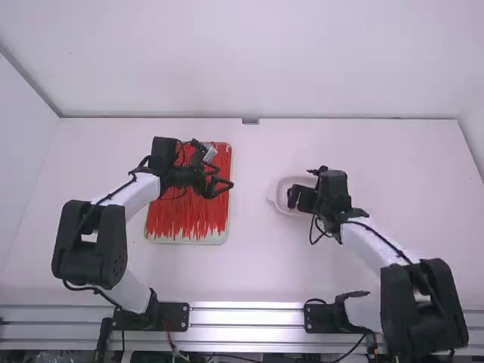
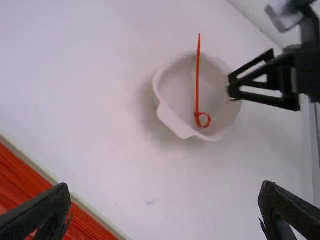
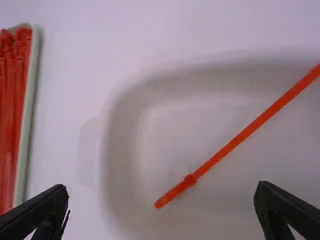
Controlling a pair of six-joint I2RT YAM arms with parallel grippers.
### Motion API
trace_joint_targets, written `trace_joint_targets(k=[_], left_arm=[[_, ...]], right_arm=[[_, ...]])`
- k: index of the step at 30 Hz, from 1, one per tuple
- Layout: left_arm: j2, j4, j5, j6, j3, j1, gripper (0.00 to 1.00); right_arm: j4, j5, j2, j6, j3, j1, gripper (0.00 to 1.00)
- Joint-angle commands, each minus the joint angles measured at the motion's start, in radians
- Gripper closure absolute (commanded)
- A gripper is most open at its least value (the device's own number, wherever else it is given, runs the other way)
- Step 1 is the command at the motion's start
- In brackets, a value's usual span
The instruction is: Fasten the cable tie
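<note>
A white bowl (image 1: 278, 193) sits right of the table's middle. In it lies one red cable tie (image 2: 198, 75) with a small closed loop at one end, its long tail sticking out over the rim. The tie (image 3: 240, 135) lies slanted across the bowl (image 3: 115, 150). My right gripper (image 1: 299, 198) hovers over the bowl's right side, open and holding nothing (image 3: 160, 215). My left gripper (image 1: 212, 178) hangs over the far right part of a tray of loose red cable ties (image 1: 189, 215), open and holding nothing (image 2: 160, 220). The right gripper (image 2: 233, 86) hovers above the bowl.
The tray's pale rim (image 3: 24, 150) and red ties (image 2: 20, 175) lie left of the bowl, with bare white table (image 1: 249, 227) between them. White walls close in the table at the back and sides. A metal rail (image 1: 242, 314) runs along the front edge.
</note>
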Motion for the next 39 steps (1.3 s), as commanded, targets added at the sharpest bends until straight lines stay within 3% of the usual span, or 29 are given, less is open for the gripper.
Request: trace_joint_targets(k=[1, 10, 21, 31, 39], left_arm=[[-0.010, -0.005, 0.015, -0.033, -0.002, 0.038, 0.01], [-0.058, -0.041, 0.098, -0.029, -0.002, 0.131, 0.01], [-0.071, -0.053, 0.090, -0.026, -0.002, 0.138, 0.01], [-0.169, 0.045, -0.008, -0.124, -0.101, 0.057, 0.11], [-0.292, 0.071, -0.131, -0.246, -0.223, 0.057, 0.23]], right_arm=[[-0.034, 0.030, -0.078, -0.002, 0.019, 0.026, 0.01], [-0.146, 0.123, -0.257, 0.000, 0.019, 0.110, 0.01], [-0.196, 0.174, -0.325, 0.002, 0.019, 0.137, 0.01], [-0.089, 0.150, -0.432, -0.104, -0.088, 0.029, 0.12], [-0.054, 0.150, -0.580, -0.252, -0.236, -0.118, 0.26]])
